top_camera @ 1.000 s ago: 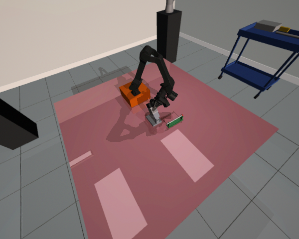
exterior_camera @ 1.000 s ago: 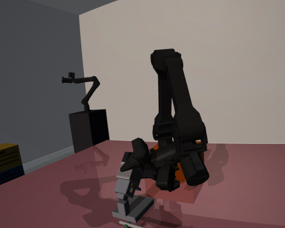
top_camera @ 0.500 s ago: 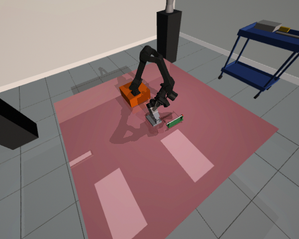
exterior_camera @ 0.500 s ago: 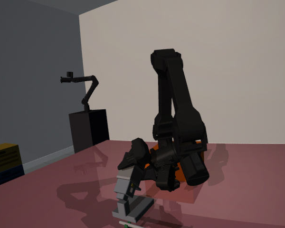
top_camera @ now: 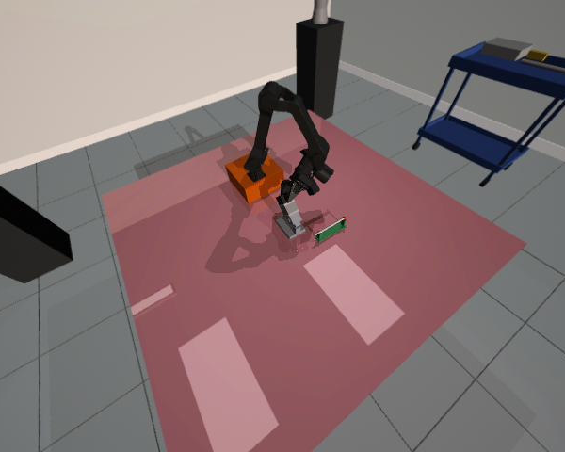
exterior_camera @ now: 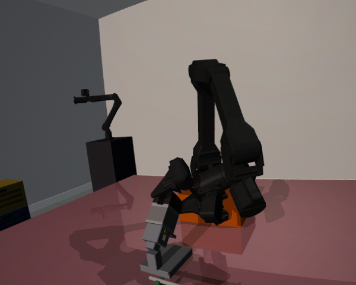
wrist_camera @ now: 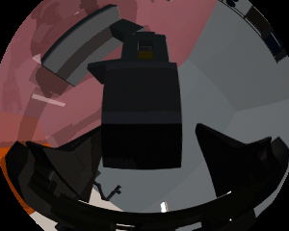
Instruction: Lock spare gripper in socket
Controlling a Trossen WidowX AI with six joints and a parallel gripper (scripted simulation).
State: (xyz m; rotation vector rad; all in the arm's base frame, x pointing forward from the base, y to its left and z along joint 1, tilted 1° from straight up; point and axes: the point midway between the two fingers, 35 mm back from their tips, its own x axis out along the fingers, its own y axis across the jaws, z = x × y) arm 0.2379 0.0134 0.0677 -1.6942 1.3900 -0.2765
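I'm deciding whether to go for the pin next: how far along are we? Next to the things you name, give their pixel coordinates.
Looks done: the spare gripper (top_camera: 289,214) (exterior_camera: 159,219) (wrist_camera: 152,129) leans in the grey mount (top_camera: 283,227) (exterior_camera: 178,260) (wrist_camera: 82,45), though full seating can't be confirmed.
In hand: nothing; the fingers stand open around it.
Left, apparently: the pin push; a pale rod, likely the pin, lies on the green rack.

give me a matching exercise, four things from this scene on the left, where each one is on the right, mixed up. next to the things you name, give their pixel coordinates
Things:
1. orange block (top_camera: 238,182) (exterior_camera: 188,217)
2. spare gripper (top_camera: 289,212) (exterior_camera: 157,213) (wrist_camera: 152,129)
3. yellow item (top_camera: 537,55)
4. green rack (top_camera: 331,231)

Places:
A. on the blue cart's (top_camera: 511,72) top shelf
B. under the arm's (top_camera: 261,126) (exterior_camera: 206,119) foot
C. beside the gray base plate (top_camera: 285,227) (exterior_camera: 181,256) (wrist_camera: 82,45), on the pink surface (top_camera: 273,311) (exterior_camera: 89,221)
D. leaning over the gray base plate, between the open jaws

Pairs: 1-B, 2-D, 3-A, 4-C
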